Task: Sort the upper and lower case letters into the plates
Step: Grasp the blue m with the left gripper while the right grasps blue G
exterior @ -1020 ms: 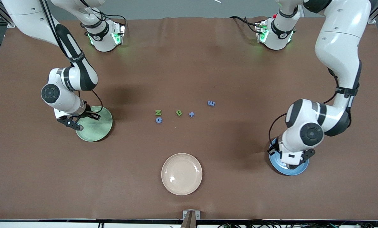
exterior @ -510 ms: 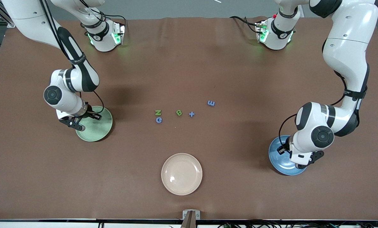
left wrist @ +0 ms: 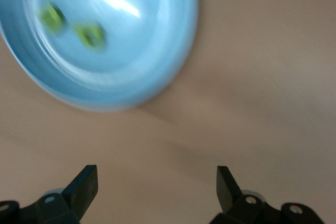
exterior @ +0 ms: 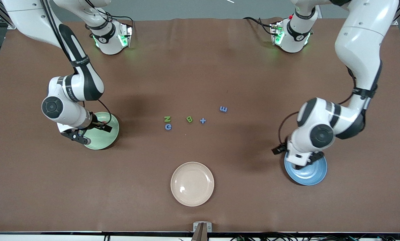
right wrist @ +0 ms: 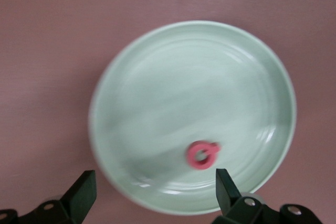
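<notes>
Brown table (exterior: pixel 200 67): blue E (exterior: pixel 223 109) sideways, long axis across table.

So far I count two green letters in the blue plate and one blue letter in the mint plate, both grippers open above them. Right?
Not quite. The letter in the mint plate is red, not blue, as the right wrist view shows. The rest holds: two green letters lie in the blue plate, and the left gripper and right gripper are both open.

Both hands (left wrist: pixel 156 190) (right wrist: pixel 152 192) newly open, letters in plates (right wrist: pixel 157 77).
</notes>
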Available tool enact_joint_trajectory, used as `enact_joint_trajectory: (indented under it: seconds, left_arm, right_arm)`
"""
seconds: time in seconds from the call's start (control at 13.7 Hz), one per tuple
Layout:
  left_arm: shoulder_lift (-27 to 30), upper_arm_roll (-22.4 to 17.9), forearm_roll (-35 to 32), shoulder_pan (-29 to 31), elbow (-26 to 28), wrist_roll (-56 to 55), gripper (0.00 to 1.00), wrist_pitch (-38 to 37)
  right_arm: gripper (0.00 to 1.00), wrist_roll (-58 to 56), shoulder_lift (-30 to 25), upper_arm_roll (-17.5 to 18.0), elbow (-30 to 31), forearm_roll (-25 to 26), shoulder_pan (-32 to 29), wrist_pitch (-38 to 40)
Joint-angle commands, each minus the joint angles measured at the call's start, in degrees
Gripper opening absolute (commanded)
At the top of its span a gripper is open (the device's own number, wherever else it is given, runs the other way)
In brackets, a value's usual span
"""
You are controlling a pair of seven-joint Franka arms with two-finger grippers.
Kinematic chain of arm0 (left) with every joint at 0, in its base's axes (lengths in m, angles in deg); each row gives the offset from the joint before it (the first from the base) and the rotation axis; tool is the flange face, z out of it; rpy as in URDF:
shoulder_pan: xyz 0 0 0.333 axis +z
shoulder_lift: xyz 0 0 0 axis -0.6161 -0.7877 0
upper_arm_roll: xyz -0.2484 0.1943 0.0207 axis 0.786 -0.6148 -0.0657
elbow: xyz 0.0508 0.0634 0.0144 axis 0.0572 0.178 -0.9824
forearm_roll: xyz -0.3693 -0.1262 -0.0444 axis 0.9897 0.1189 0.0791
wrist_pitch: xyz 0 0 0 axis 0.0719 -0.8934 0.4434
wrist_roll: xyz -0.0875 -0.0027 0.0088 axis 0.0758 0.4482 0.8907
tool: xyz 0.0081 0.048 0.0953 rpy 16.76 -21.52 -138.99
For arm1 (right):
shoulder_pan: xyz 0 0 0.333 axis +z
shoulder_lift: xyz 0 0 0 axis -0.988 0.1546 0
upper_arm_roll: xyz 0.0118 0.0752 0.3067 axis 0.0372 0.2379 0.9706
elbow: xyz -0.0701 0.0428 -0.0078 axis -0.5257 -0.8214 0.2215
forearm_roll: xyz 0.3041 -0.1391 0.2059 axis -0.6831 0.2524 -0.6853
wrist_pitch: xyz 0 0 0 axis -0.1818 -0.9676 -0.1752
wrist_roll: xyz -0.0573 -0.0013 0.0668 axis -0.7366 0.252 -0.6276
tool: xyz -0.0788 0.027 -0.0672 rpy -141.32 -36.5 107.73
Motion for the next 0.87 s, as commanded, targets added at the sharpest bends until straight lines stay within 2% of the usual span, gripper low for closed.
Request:
enact_joint_trajectory:
  seconds: [0.0, 0.15, 0.36, 0.58, 0.8]
  left_arm:
    - [2.5, 5.2, -0.16, 0.42, 6.58, -5.58, 0.99, 1.27]
    - [2.33, 7.84, -0.07, 0.25, 10.36, -8.74, 0.98, 5.65]
    - [1.54, 8.38, -0.51, -4.47, 15.47, -21.63, 0.9, 15.15]
    - [0.83, 8.21, -0.95, -8.53, 17.23, -35.09, 0.83, 17.53]
    - [1.01, 8.12, -2.95, -11.08, 20.13, -45.29, 0.83, 21.23]
  right_arm:
    - [1.0, 8.33, -0.12, -0.08, -1.73, -2.91, 6.87, 0.44]
    - [1.0, 8.96, 0.41, -0.08, -3.75, -5.9, 10.12, 0.35]
    - [1.0, 11.23, 4.53, -0.17, -7.27, -8.28, 15.13, -1.48]
    - [1.0, 17.56, 8.92, -0.26, -8.59, -8.11, 19.53, -7.37]
    - [1.0, 23.19, 12.88, -0.43, -11.83, -7.32, 23.14, -8.7]
